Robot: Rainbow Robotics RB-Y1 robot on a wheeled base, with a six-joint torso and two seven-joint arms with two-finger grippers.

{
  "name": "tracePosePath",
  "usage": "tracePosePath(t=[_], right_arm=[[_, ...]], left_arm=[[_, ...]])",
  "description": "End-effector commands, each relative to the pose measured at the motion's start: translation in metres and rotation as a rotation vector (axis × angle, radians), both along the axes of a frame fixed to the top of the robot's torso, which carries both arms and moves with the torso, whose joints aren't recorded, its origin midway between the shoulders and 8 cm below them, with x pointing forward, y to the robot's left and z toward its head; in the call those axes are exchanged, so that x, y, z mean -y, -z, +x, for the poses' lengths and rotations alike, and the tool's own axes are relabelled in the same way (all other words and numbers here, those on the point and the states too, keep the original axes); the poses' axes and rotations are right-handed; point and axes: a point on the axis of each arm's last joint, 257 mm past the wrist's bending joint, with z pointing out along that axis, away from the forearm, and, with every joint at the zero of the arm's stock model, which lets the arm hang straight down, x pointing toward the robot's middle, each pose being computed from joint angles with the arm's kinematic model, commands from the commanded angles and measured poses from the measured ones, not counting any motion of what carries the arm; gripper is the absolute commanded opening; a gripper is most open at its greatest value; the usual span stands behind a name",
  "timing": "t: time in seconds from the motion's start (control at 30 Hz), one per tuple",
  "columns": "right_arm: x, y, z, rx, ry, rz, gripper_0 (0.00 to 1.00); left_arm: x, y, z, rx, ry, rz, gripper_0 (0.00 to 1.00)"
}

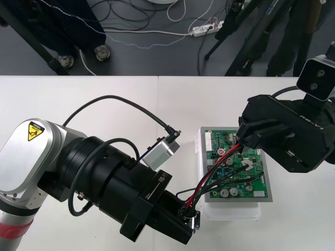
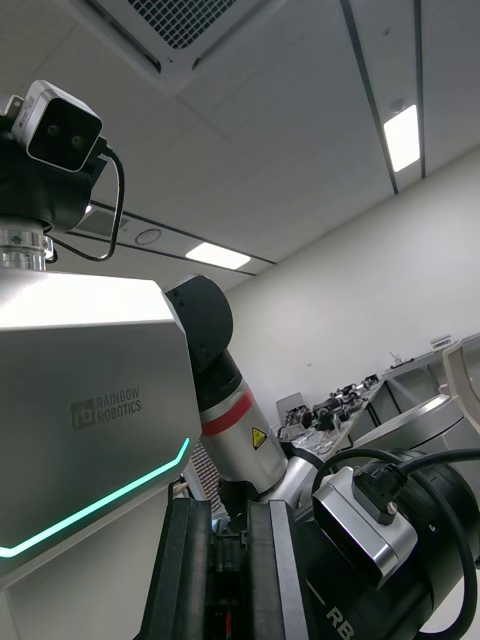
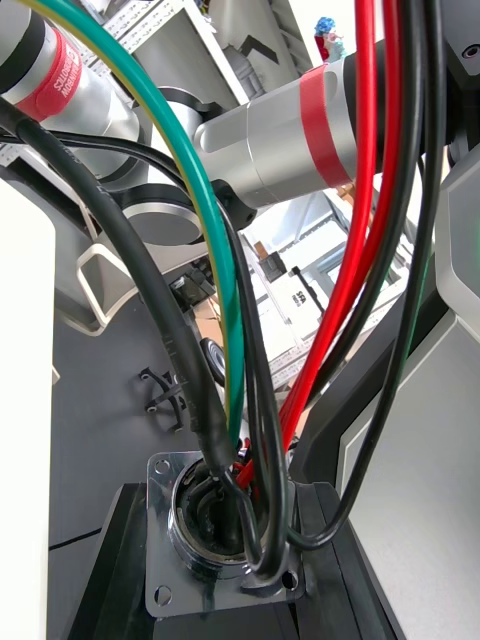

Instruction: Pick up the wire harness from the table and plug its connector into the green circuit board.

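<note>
The green circuit board (image 1: 247, 182) lies on its white base (image 1: 230, 210) at the table's right. The harness wires (image 1: 214, 177), red, black and green, run taut from low left up across the board. My left gripper (image 1: 191, 221) is opening around the round metal socket (image 1: 188, 214) just off the base's near left corner; the left wrist view has the flanged socket (image 3: 215, 530) between the fingers (image 3: 345, 565), wires (image 3: 350, 250) rising from it. My right gripper (image 1: 242, 141) hangs over the board's far part, shut on the wires' plug end. The plug itself is hidden. The right wrist view shows the fingers (image 2: 275, 570) close together.
The left arm's bulky wrist and its silver camera (image 1: 160, 152) lie across the table's front left. The right arm's camera (image 1: 317, 77) stands at the right edge. Cables and a power strip (image 1: 205, 29) lie on the dark floor beyond the far edge.
</note>
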Motion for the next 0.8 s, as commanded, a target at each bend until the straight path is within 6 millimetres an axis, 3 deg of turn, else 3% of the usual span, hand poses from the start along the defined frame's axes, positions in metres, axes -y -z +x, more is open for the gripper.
tracePosePath(t=[0.03,0.07,0.1,0.6,0.8], right_arm=[[0.001,0.003,-0.007,0.025,-0.005,-0.011,0.00],[0.001,0.003,-0.007,0.026,-0.004,-0.011,0.00],[0.002,0.003,-0.007,0.027,-0.004,-0.010,0.00],[-0.002,0.013,-0.003,0.052,0.023,-0.060,0.00],[0.006,0.021,0.002,0.057,0.054,-0.110,0.00]], left_arm=[[0.000,0.000,-0.012,-0.002,0.049,0.009,0.56],[0.000,0.000,-0.012,0.007,0.051,0.004,0.75],[0.000,0.000,-0.012,0.011,0.052,0.001,1.00],[-0.001,0.004,-0.002,0.084,0.029,-0.005,1.00],[-0.005,-0.011,0.019,0.154,-0.045,-0.045,1.00]])
